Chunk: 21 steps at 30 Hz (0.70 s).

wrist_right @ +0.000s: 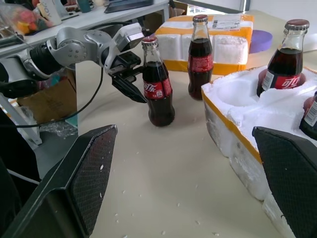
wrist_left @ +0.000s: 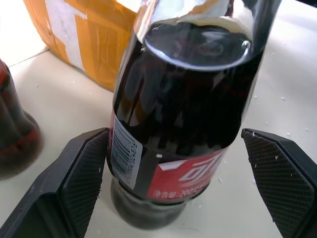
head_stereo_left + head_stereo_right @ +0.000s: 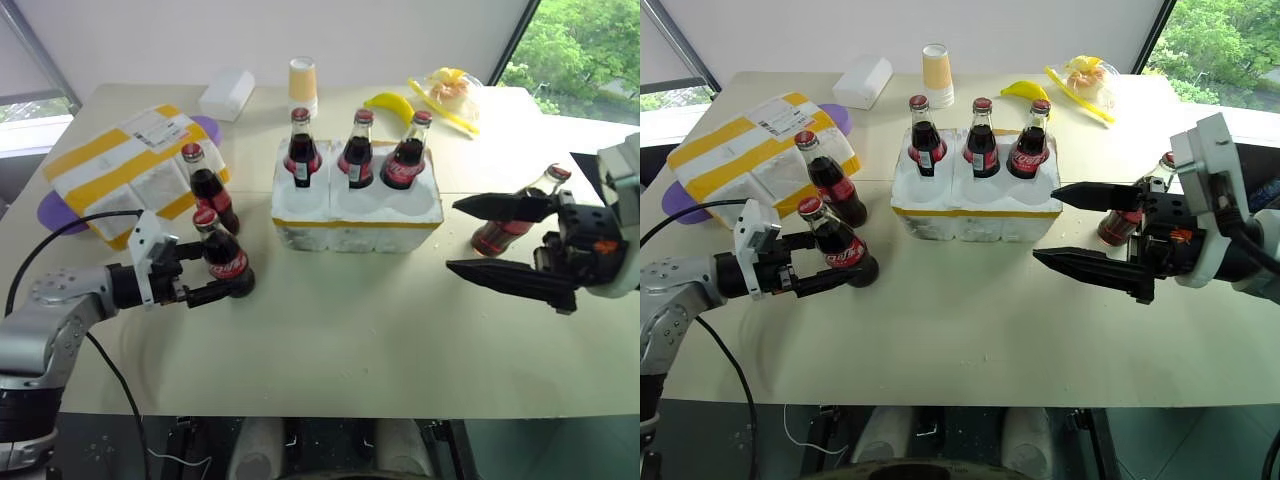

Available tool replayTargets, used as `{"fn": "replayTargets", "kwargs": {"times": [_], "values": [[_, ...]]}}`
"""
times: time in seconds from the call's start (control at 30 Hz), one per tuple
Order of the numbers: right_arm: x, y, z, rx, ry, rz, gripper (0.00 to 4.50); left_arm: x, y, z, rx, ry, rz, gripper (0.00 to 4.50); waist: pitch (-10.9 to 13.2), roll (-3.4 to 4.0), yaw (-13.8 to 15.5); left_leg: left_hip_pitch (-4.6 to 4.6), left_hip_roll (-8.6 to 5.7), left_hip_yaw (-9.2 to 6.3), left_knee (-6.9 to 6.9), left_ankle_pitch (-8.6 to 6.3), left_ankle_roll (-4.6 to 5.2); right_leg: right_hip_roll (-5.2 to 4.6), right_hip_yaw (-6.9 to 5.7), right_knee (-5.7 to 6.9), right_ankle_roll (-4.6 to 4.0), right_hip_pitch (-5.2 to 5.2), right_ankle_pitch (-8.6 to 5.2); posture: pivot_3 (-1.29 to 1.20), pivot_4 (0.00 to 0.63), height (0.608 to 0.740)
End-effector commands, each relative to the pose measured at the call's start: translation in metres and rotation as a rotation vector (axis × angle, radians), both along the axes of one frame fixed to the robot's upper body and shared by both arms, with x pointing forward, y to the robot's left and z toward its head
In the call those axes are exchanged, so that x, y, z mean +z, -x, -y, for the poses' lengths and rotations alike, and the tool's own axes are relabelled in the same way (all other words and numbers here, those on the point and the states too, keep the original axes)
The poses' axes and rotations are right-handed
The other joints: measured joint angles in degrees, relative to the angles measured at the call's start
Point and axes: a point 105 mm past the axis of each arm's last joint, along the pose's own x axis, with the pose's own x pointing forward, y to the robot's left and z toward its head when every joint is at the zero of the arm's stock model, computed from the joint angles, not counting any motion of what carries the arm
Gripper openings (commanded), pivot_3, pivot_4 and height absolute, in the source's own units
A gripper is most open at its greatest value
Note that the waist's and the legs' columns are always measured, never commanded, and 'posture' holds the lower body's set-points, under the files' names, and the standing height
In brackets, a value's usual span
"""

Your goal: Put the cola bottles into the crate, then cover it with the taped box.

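Observation:
The white crate (image 3: 357, 222) with a yellow band sits mid-table, and three cola bottles (image 3: 357, 152) stand in its back wells. To its left, two more bottles stand on the table beside the taped box (image 3: 128, 172). My left gripper (image 3: 225, 274) is open, with its fingers on either side of the nearer bottle (image 2: 178, 124). One pad (image 2: 84, 173) lies close to the label and the other stands apart. The farther bottle (image 3: 211, 188) stands free. My right gripper (image 3: 452, 236) hangs open and empty right of the crate. Another bottle (image 3: 497, 236) stands behind it.
A purple disc (image 3: 50, 212) pokes out under the taped box. At the back of the table are a small white box (image 3: 227, 93), a stack of paper cups (image 3: 303, 85), a banana (image 3: 390, 104) and a clear bag of food (image 3: 450, 88). A black cable (image 3: 60, 235) trails from my left arm.

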Motion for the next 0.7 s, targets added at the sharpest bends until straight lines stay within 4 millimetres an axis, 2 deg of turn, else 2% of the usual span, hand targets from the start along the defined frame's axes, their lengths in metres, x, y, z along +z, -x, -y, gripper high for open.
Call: {"fn": "replayTargets", "kwargs": {"times": [0.03,0.17,0.27,0.33,0.53,0.7], "values": [[0.008,0.003,-0.005,0.022,-0.007,0.044,4.5,0.003,-0.004,0.004,-0.008,0.007,0.033,4.44,0.0,0.0,0.0,0.0,0.0,0.0,0.0,0.0,0.0,-0.01,0.0,0.0,0.0,0.0,0.0,0.0,0.15,0.74],[0.01,0.001,-0.007,0.022,-0.008,0.047,4.5,0.003,-0.011,0.005,0.006,0.032,0.058,4.44,0.0,-0.01,0.0,-0.01,-0.01,-0.01,0.02,0.0,0.01,-0.01,0.0,0.0,0.01,0.01,0.0,0.0,0.15,0.74],[0.011,0.001,-0.008,0.023,-0.011,0.05,4.5,0.005,-0.012,0.006,0.003,0.058,0.051,3.59,0.0,-0.01,0.0,0.0,-0.01,-0.01,0.02,0.0,0.01,-0.01,0.0,0.01,0.01,0.01,0.01,0.0,0.15,0.74],[0.011,0.001,-0.008,0.023,-0.012,0.051,4.5,0.008,-0.011,0.007,-0.005,0.063,0.047,2.78,0.0,-0.01,0.0,0.0,-0.01,-0.01,0.02,0.0,0.01,0.0,0.0,0.01,0.01,0.02,0.01,0.0,0.15,0.74],[0.009,0.0,-0.009,0.018,-0.016,0.052,4.5,0.016,0.003,0.014,-0.091,0.036,0.013,2.79,0.0,-0.02,0.0,-0.01,-0.01,-0.01,0.02,0.0,0.01,0.0,0.0,0.0,0.01,0.01,0.0,0.0,0.15,0.74],[0.009,-0.002,-0.009,0.006,-0.013,0.055,4.5,0.058,0.011,0.027,-0.233,0.002,0.078,2.79,0.1,-0.13,0.2,-0.05,0.01,-0.03,0.03,0.0,0.01,0.01,-0.01,0.02,0.01,-0.02,0.0,0.0,0.15,0.74]]}}
